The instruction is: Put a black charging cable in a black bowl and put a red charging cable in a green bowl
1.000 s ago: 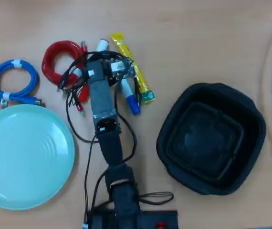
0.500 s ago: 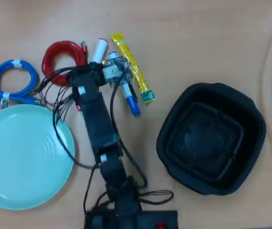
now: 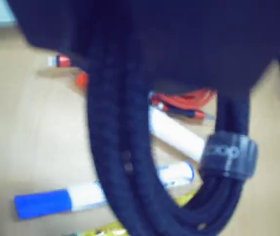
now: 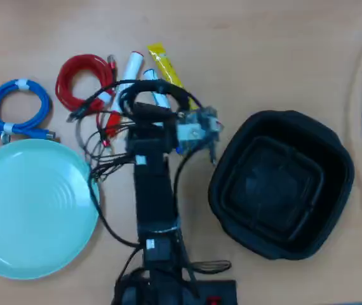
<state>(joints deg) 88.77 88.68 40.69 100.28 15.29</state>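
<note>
The black charging cable point(image 3: 130, 162) is now lifted off the table, clamped in the gripper point(image 4: 159, 105), and swung right toward the black bowl point(image 4: 281, 184), still short of it.

Wrist view blurred; black charging cable point(image 3: 125, 162) seemingly hides the hand's jaws.

My light wooden table point(image 4: 263, 57) carries the green bowl point(image 4: 22, 216). Just above it lies a blue coiled cable point(image 4: 17, 108), up and right the red charging cable point(image 4: 79, 79), markers point(image 4: 132, 65) and a yellow sachet point(image 4: 162, 63); far right, the black bowl point(image 4: 279, 184).
</note>
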